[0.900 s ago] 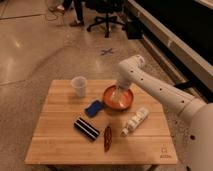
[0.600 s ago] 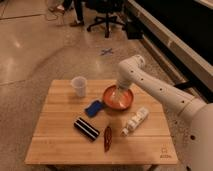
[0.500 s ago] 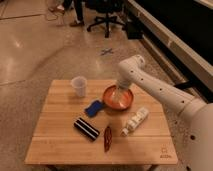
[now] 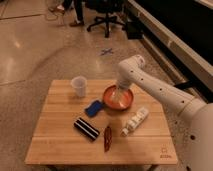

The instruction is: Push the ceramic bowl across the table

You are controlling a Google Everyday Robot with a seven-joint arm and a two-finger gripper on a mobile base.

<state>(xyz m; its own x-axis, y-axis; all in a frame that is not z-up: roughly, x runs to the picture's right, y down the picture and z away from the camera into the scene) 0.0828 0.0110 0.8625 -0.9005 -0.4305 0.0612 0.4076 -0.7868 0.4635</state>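
Where the end effector [image 4: 119, 94] hovers, seen against the bowl [image 4: 128, 103] near the worktop's [image 4: 55, 136] far right corner, its opening cannot be told.

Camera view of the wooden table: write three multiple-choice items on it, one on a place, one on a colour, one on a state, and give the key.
1. The gripper is:
A) parked far off to one side
B) a little above the table, seen against the round orange-red ceramic bowl
C) raised high above everything

2. The small flat pad just left of the bowl is:
A) green
B) yellow
C) blue

3. The white plastic bottle:
A) lies on its side on the square light wooden slatted table
B) stands upright
C) sits in the bowl

Key:
1 B, since the arm's end hovers a little above the table, with the bowl behind it in view.
2 C, since the pad shows plainly blue against the pale wood.
3 A, since the bottle's long body stretches flat along the slats, right of the bowl.
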